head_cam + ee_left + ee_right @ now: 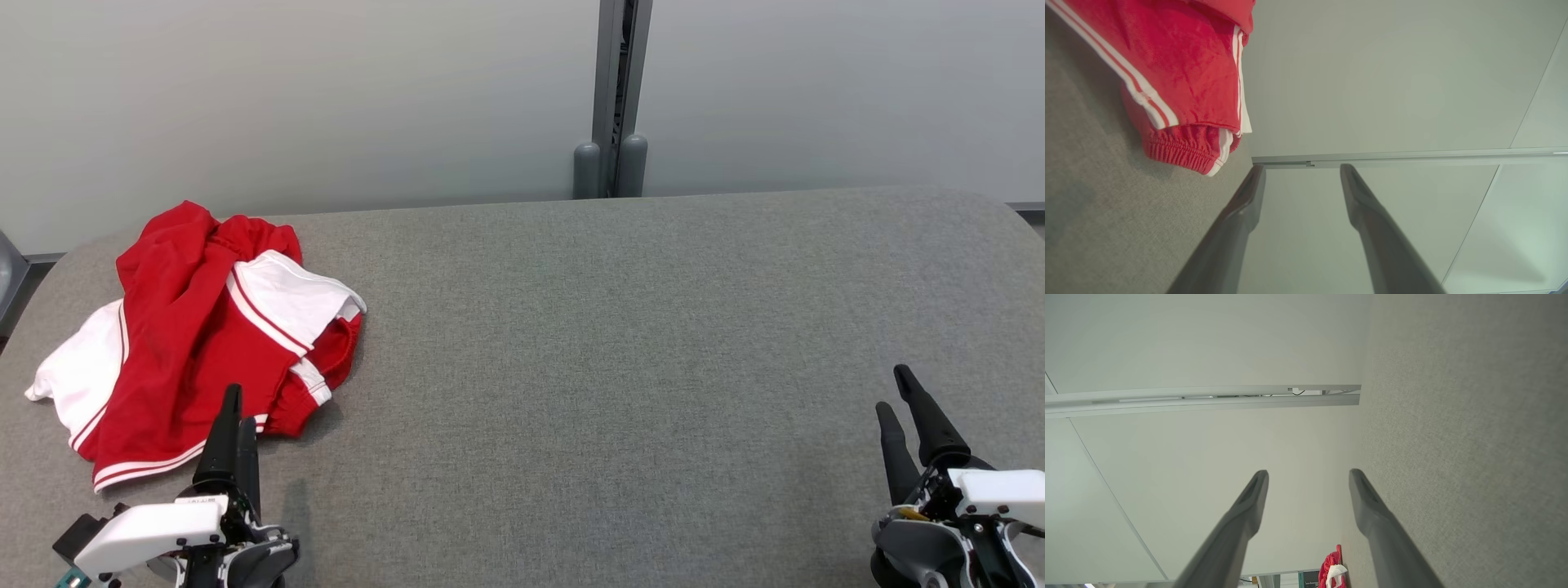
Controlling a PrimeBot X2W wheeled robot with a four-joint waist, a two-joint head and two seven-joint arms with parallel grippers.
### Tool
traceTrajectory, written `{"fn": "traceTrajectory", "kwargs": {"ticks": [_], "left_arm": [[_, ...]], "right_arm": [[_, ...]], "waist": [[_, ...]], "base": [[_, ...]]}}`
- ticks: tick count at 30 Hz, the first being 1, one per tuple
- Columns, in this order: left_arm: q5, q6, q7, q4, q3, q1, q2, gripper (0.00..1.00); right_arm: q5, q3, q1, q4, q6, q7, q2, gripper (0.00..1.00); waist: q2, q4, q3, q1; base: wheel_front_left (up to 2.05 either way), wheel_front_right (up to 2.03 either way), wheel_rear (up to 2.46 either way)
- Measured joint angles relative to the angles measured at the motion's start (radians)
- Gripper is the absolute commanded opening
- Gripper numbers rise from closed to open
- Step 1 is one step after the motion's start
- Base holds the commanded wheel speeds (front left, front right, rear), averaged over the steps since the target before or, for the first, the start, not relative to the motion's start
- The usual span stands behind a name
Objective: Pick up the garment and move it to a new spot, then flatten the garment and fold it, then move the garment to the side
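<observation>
Red and white cloth, 1 garment (204, 343), lies bunched in a loose heap on the far left of the grey fabric worktop (612, 367) in the head view. It has not been lifted, so the pick-up looks like the step in hand. The left pincer (239, 408) hangs over the near hem, probably placed there for a short reach into the cloth. From this angle its 2 dark fingers overlap and the gap is hard to judge. The right pincer (892, 389) waits well apart at the lower right, its 2 fingers spread and holding nothing. It likely stands clear until the flattening needs 2 pincers. Behind the worktop are pale wall panels and 1 grey post (616, 98).

From the left wrist, the left pincer (1303, 167) is plainly open and empty. The garment (1180, 73) lies just beside 1 finger, its gathered waistband and white stripes resting on the worktop (1094, 204).

From the right wrist, the right pincer (1308, 473) gapes wide with nothing between its fingers. The garment (1331, 567) shows small and far off along the worktop (1453, 437).
</observation>
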Motion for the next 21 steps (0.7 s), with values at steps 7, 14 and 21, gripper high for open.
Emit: {"fn": "traceTrajectory", "kwargs": {"ticks": [7,14,21], "left_arm": [[0.0,0.0,-0.025,-0.011,-0.012,0.002,-0.002,1.0],[0.018,0.0,-0.052,-0.048,-0.018,0.0,-0.001,1.0],[0.121,0.0,-0.078,-0.087,-0.021,-0.001,0.001,1.0]], "right_arm": [[0.008,0.001,0.005,-0.036,0.0,-0.024,0.0,1.0],[0.035,0.001,0.006,-0.091,0.0,-0.053,-0.001,1.0],[-0.041,0.028,0.013,-0.153,0.0,-0.099,-0.016,1.0]], "waist": [[0.0,0.001,0.001,0.0],[0.0,0.002,0.002,0.0],[0.0,0.004,0.005,0.0]], "base": [[0.0,0.0,0.0],[0.0,0.0,0.0],[0.0,0.0,0.0]]}}
